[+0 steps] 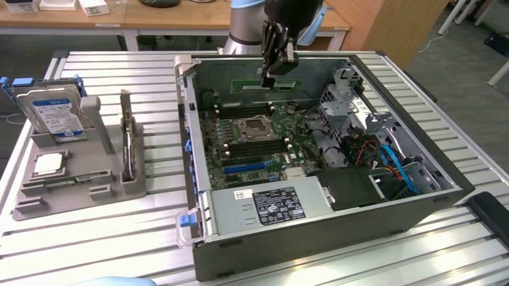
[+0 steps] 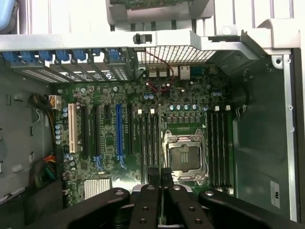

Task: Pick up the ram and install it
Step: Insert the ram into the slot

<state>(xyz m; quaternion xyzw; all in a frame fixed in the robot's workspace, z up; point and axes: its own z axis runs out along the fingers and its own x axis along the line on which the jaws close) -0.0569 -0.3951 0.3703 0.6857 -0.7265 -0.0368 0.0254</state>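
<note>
Although fingers [image 1: 275,56] cover its middle, the ram [image 1: 248,87] sits pinched in the narrow gripper [image 1: 269,76].

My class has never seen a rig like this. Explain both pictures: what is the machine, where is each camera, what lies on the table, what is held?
The machine is a robot arm ending in a gripper that pinches things. One camera stands off the arm and overlooks the slatted table. The other sits on the wrist and looks down past the gripper into the open computer case. Inside lies the motherboard with an empty processor socket. At the exterior view's left, a grey holder carries a hard drive and a processor chip. The gripper is shut on the ram, a thin green stick, held above the motherboard.
</note>
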